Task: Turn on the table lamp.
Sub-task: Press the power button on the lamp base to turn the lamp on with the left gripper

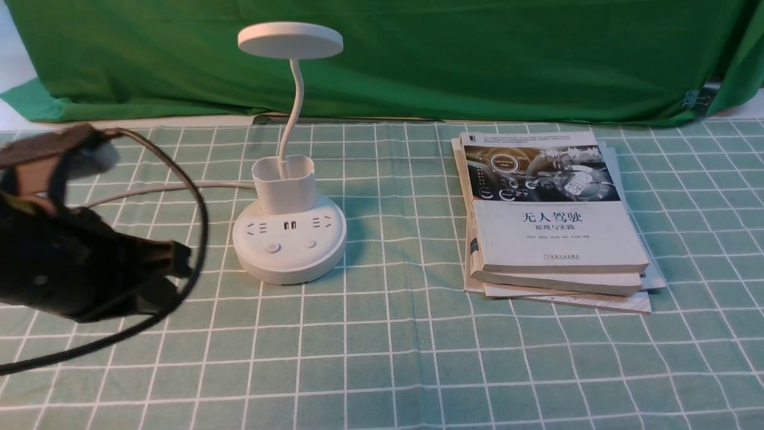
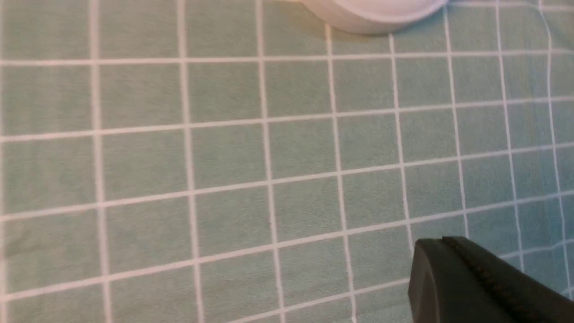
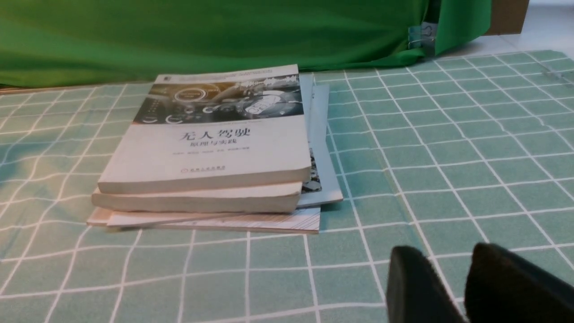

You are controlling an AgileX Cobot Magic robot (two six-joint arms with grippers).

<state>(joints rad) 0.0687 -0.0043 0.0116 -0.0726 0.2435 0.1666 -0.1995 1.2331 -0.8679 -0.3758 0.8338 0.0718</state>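
The white table lamp stands left of centre on the checked cloth, and its disc head (image 1: 290, 40) shows no glow. A thin gooseneck (image 1: 293, 101) rises from the cup holder (image 1: 283, 182). The round base (image 1: 289, 263) carries sockets and two buttons, one with a power mark (image 1: 273, 247) and one plain (image 1: 309, 243). My left gripper (image 1: 182, 261) hovers left of the base, apart from it, blurred. In the left wrist view the left gripper (image 2: 441, 241) is shut and empty, with the base's rim (image 2: 376, 18) beyond it. My right gripper (image 3: 448, 258) is slightly open over bare cloth.
A stack of books (image 1: 555, 221) lies right of the lamp, and the books (image 3: 210, 148) sit ahead of the right gripper. The lamp's white cord (image 1: 167, 188) runs left from the base. A green backdrop (image 1: 477, 60) hangs behind the table.
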